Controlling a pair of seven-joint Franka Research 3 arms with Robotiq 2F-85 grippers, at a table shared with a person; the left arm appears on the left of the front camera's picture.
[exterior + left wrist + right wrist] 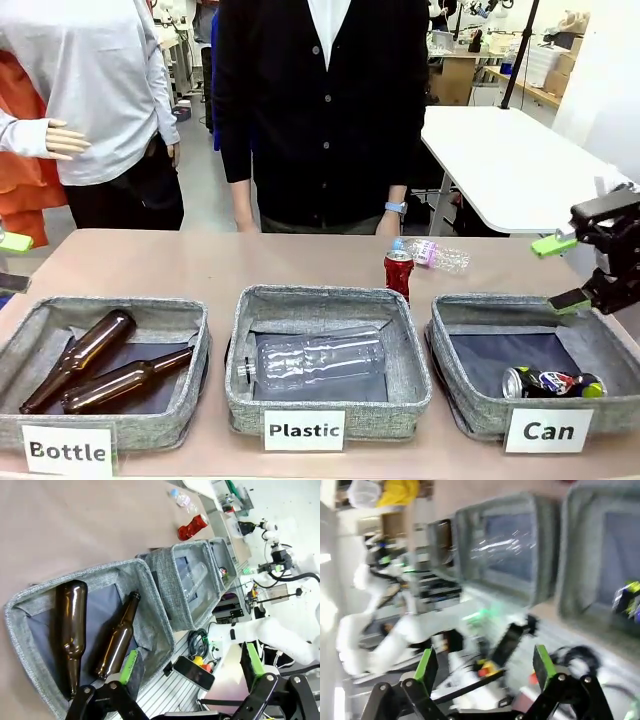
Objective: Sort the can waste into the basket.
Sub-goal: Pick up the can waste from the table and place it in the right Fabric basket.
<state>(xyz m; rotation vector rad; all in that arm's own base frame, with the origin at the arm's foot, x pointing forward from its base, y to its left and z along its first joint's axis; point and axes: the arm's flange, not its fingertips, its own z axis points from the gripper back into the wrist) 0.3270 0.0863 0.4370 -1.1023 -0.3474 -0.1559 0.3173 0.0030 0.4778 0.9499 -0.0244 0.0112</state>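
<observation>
1. Now, the step in hand looks to be the red can (399, 272). It stands upright near the table's (200, 265) far edge, with a clear bottle (438, 255) just beside it.
2. The right gripper (561, 272), fingers apart and empty, hovers over the Can basket's (470, 420) far right corner. It should reach left and close across the can's body, clear of the bottle.
3. The left gripper (190, 664), fingers also spread, waits at the table's left edge.
4. The dark printed can (550, 383) lies sideways along the middle of the Can basket's near side. The red one shows a silver top.
</observation>
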